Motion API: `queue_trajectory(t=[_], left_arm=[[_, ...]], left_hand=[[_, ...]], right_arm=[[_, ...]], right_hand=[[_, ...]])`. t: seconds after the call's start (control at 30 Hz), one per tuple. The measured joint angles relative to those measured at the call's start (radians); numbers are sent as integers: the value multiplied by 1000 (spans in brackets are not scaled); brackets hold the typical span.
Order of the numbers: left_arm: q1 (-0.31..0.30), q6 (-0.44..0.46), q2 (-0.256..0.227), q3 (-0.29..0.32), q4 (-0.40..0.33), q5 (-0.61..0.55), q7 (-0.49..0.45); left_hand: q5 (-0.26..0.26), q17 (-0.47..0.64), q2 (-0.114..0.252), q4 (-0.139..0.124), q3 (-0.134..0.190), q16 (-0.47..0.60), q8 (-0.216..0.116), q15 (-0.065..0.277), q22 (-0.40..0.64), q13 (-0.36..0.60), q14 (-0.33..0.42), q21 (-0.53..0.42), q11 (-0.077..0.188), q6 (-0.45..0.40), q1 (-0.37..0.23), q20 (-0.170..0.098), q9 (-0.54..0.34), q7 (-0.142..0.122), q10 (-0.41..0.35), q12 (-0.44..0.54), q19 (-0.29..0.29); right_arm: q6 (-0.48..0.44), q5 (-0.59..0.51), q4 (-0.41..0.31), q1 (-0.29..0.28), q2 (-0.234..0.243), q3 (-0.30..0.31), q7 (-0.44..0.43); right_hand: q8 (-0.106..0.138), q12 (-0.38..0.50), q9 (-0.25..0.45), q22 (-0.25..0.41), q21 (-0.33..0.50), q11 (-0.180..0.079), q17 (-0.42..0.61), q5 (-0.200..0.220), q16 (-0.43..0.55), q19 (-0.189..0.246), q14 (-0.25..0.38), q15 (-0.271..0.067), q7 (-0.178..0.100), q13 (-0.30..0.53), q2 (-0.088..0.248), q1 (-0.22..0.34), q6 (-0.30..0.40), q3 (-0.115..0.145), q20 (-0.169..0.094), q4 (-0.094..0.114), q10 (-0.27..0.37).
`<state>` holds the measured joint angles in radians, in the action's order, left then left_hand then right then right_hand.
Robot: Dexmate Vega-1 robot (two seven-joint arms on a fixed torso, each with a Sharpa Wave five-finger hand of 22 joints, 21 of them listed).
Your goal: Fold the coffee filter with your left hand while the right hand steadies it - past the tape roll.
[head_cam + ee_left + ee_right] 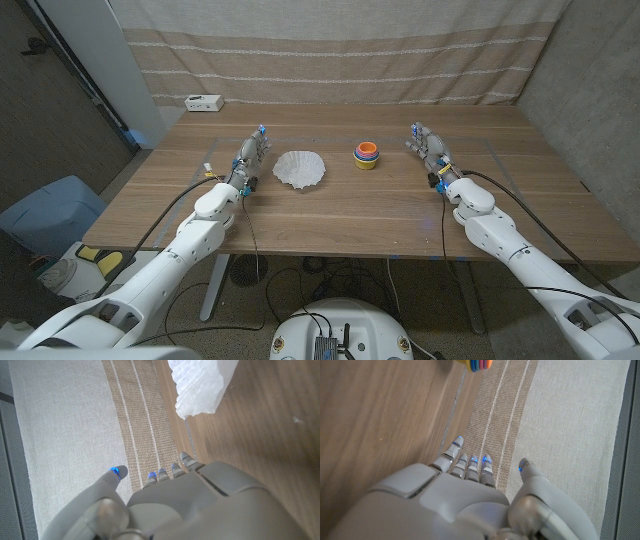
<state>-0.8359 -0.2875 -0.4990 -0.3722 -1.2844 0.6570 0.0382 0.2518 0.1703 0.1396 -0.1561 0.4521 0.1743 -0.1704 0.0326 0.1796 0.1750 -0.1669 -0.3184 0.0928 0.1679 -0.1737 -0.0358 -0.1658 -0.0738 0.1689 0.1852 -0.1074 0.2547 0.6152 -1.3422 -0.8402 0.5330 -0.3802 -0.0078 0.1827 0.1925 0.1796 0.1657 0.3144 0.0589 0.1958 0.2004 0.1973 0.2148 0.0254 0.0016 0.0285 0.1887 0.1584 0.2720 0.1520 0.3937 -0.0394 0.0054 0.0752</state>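
A white ruffled coffee filter [300, 168] lies on the wooden table [350, 205], left of centre; its crinkled edge [202, 390] shows in the left wrist view. My left hand [250, 158] stands just left of the filter, apart from it, fingers straight and holding nothing. That hand [170, 505] shows from behind with fingers together and thumb apart. My right hand [428, 150] stands at the right, well away from the filter, fingers extended and empty. The right hand [465, 500] is seen from behind in its wrist view.
A stack of coloured cups [366, 155] stands between the filter and my right hand; its edge [475, 365] shows in the right wrist view. A small white box [203, 102] sits at the table's far left corner. A striped curtain [330, 50] hangs behind the table.
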Motion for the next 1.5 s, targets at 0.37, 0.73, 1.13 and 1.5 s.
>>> queue_trajectory(t=[0.37, 0.73, 1.13, 1.5], left_arm=[[1, 5, 4, -1, 4, 8, 2], [-9, 12, 0, 1, -8, 12, -8], [-13, 20, -5, 3, -16, 19, -5], [-14, 27, -8, 3, -20, 21, 2]], left_hand=[[0, 0, 0, 4, -4, 0, -4, 0, 0, 0, 0, 0, -3, 0, 0, 0, 0, 0, 3, 8, 0], [0, 0, 0, 8, -8, 0, -7, 0, 0, 0, 0, 0, -12, 4, 0, 0, 0, 4, 5, 8, 0], [0, 0, -4, 12, -12, 0, -7, 0, 0, 0, 0, 0, -16, 3, 4, 6, 0, 11, 1, 8, 6], [0, 0, -4, 16, -7, 0, -7, 0, 0, 0, 0, 5, -16, 3, 4, 2, 0, 11, 1, 8, 10]], right_arm=[[-57, -73, -68, 10, 34, -29, -49], [-133, -165, -133, 41, 71, -72, -71], [-223, -297, -215, 69, 105, -120, -126], [-302, -452, -296, 90, 147, -167, -168]], right_hand=[[10, 15, 0, 5, -5, 27, -8, -12, 14, 48, 59, 41, 4, 0, 12, 86, 54, 54, 56, -65, 63], [21, 23, 0, 5, -13, 44, -5, -16, 25, 64, 87, 55, 6, 0, 20, 112, 99, 65, 79, -85, 103], [33, 41, 0, 8, -21, 58, 12, -16, 47, 97, 133, 29, 19, 0, 35, 127, 192, 86, 46, -74, 190], [40, 52, 0, 6, -20, 52, 16, -16, 71, 127, 197, 17, 5, 4, 38, 159, 259, 113, 48, -80, 256]])
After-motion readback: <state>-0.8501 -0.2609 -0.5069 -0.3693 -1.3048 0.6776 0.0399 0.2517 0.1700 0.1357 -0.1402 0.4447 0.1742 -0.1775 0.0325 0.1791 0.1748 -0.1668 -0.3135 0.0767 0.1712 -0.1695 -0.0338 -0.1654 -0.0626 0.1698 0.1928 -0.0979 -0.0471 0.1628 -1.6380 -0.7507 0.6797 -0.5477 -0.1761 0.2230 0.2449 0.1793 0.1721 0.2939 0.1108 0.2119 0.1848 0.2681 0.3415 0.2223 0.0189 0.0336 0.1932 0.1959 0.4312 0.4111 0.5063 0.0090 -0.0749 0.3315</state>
